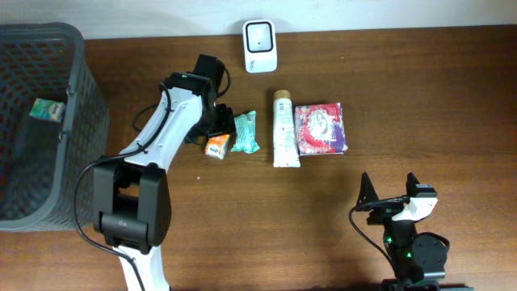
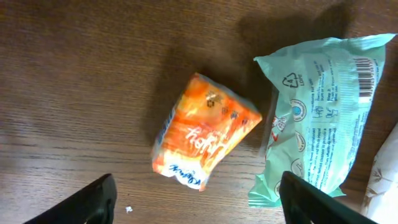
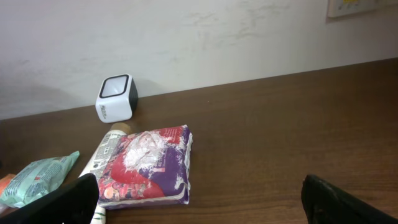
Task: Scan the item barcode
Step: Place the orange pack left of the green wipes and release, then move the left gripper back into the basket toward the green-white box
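Observation:
A small orange packet (image 2: 205,130) lies flat on the wooden table, loose, just ahead of my left gripper (image 2: 196,205), whose dark fingers (image 2: 87,202) stand wide open on either side of it. From overhead the left gripper (image 1: 217,134) hovers over this orange packet (image 1: 216,146). Beside it lies a mint-green packet (image 2: 317,112) with its barcode facing up. The white scanner (image 1: 260,45) stands at the table's far edge. My right gripper (image 3: 205,208) is open and empty, raised near the front edge, well away from the items.
A white tube (image 1: 283,129) and a red-and-purple packet (image 1: 321,128) lie right of the green packet (image 1: 245,132). A dark mesh basket (image 1: 77,48) stands at the far left with a green item (image 1: 48,109) inside. The right gripper (image 1: 393,194) is at the front right.

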Controlling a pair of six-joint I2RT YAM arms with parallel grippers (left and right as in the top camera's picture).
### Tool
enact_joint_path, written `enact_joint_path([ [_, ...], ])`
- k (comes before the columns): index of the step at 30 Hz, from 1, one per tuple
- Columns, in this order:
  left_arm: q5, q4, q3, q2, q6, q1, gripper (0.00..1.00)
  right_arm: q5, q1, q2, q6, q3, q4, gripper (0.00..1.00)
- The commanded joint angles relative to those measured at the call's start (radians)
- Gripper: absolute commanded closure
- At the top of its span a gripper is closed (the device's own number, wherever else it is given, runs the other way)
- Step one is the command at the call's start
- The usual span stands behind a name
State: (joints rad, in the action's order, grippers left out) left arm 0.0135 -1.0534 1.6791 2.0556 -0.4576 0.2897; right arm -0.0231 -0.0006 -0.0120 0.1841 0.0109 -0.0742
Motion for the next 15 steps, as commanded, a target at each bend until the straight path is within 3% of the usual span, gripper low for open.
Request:
enact_joint_path([
  [1,0.017,-0.010,0.004,0.010,0.003,0.000,0.19,0.010,-0.006,0.006,0.004,-0.005,-0.005,0.01],
  [9,0.027,-0.130,0.177,-0.201,0.040,-0.024,0.18,0.010,-0.006,0.006,0.004,-0.005,-0.005,0.01],
  [15,0.153,-0.165,0.177,-0.415,0.040,-0.025,0.18,0.010,-0.006,0.006,0.004,-0.005,-0.005,0.01],
])
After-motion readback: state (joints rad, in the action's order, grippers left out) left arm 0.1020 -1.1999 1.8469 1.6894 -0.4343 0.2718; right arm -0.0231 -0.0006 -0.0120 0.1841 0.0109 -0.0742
